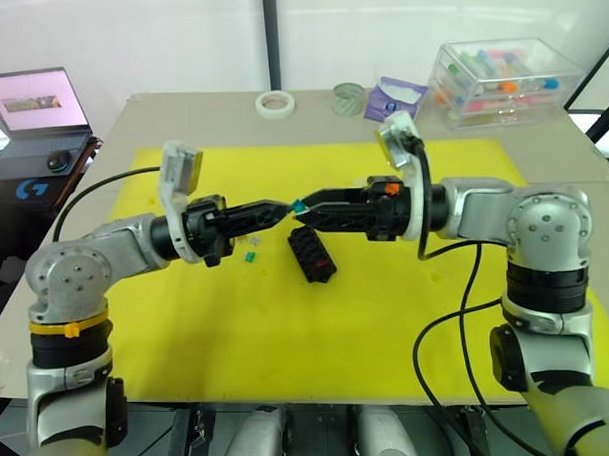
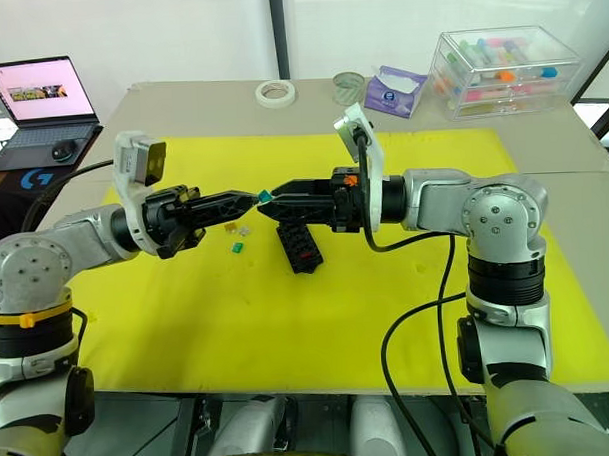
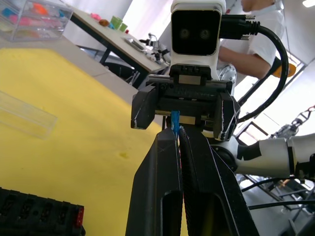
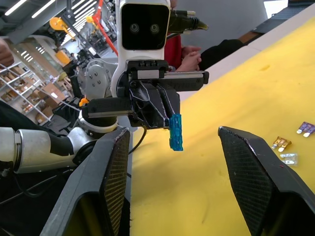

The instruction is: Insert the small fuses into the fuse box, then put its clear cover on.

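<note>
Midair, teal fuse [image 4: 175,132] between claws.

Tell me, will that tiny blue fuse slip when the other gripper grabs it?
Maybe. The teal fuse looks smooth, thin plastic, pinched only at its top edge by the left gripper, so it could twist. It looks stiff and very light.

Fuse box [image 3: 39,216] — cut off at frame edge.

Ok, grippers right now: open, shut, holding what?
Left gripper: shut on the teal fuse.
Right gripper: open, facing that fuse.
</note>
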{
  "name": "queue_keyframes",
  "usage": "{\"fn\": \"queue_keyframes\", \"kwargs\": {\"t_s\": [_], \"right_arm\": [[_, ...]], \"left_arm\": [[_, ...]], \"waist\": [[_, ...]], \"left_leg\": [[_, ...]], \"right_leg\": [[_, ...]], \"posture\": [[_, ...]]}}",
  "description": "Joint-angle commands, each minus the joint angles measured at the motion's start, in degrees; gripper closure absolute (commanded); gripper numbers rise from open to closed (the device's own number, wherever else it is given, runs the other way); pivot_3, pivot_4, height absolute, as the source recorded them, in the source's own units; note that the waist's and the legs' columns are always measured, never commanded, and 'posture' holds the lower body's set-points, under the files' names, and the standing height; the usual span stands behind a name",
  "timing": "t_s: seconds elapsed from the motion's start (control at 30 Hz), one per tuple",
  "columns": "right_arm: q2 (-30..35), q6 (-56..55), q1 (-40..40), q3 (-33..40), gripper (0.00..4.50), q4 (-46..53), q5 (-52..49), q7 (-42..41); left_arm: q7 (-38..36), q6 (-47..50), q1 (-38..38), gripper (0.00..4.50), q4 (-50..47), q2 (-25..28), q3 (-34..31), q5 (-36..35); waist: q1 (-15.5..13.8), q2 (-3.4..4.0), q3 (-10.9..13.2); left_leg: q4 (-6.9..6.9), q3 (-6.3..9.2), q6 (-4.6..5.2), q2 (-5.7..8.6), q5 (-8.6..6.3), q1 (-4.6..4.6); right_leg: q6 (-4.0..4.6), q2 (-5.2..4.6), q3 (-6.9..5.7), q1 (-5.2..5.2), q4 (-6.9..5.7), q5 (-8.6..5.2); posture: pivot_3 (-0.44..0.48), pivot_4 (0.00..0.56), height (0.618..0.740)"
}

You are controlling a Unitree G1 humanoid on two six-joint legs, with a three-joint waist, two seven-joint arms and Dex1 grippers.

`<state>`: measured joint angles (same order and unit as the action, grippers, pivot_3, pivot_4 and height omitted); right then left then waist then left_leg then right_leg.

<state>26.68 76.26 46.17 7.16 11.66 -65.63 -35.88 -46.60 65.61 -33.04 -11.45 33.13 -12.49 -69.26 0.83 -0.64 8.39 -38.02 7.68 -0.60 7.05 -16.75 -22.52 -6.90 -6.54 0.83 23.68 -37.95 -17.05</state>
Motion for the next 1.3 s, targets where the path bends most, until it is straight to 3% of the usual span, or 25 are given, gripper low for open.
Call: {"fn": "queue_keyframes", "kwargs": {"t_s": [0.03, 0.3, 0.9, 1.07, 1.3], "right_arm": [[0.5, -0.6, 0.8, 0.1, 2.03, 0.8, -0.9, -0.8], [1.9, -0.1, 0.2, -1.1, 4.49, 1.7, -1.2, -2.5], [2.7, -0.1, 0.9, -1.1, 4.49, 0.9, -1.3, -3.0], [2.6, 0.0, 1.1, -0.9, 3.12, 0.5, -1.6, -2.9], [1.9, 0.3, 1.5, -0.2, 3.12, -0.1, -2.7, -1.7]], "left_arm": [[-1.0, -1.4, -0.4, 4.50, -1.5, 0.6, -0.4, -0.5], [-0.8, -1.9, -0.3, 4.50, -1.4, 0.4, -0.6, -0.9], [-2.3, -2.7, 0.7, 4.50, -2.2, 1.3, 0.4, 0.2], [-2.6, -2.9, 0.8, 4.50, -2.1, 1.4, 0.6, 0.5], [-2.8, -3.1, 0.5, 4.50, -1.9, 1.4, 0.9, 0.8]], "waist": [[0.0, 0.00, 0.0], [0.0, 0.00, 0.0], [0.0, 0.00, 0.0], [0.0, 0.00, 0.0], [0.0, 0.00, 0.0]], "left_leg": [[0.00, 0.00, 0.00, 0.00, 0.00, 0.00], [0.00, 0.00, 0.00, 0.00, 0.00, 0.00], [0.00, 0.00, 0.00, 0.00, 0.00, 0.00], [0.00, 0.00, 0.00, 0.00, 0.00, 0.00], [0.00, 0.00, 0.00, 0.00, 0.00, 0.00]], "right_leg": [[0.00, 0.00, 0.00, 0.00, 0.00, 0.00], [0.00, 0.00, 0.00, 0.00, 0.00, 0.00], [0.00, 0.00, 0.00, 0.00, 0.01, 0.00], [0.00, 0.00, 0.00, 0.00, 0.01, 0.00], [0.00, 0.00, 0.00, -0.01, 0.01, 0.00]], "posture": [[0.000, 0.150, 0.740], [0.000, 0.150, 0.740], [0.000, 0.150, 0.740], [0.000, 0.150, 0.740], [0.000, 0.150, 0.740]]}}
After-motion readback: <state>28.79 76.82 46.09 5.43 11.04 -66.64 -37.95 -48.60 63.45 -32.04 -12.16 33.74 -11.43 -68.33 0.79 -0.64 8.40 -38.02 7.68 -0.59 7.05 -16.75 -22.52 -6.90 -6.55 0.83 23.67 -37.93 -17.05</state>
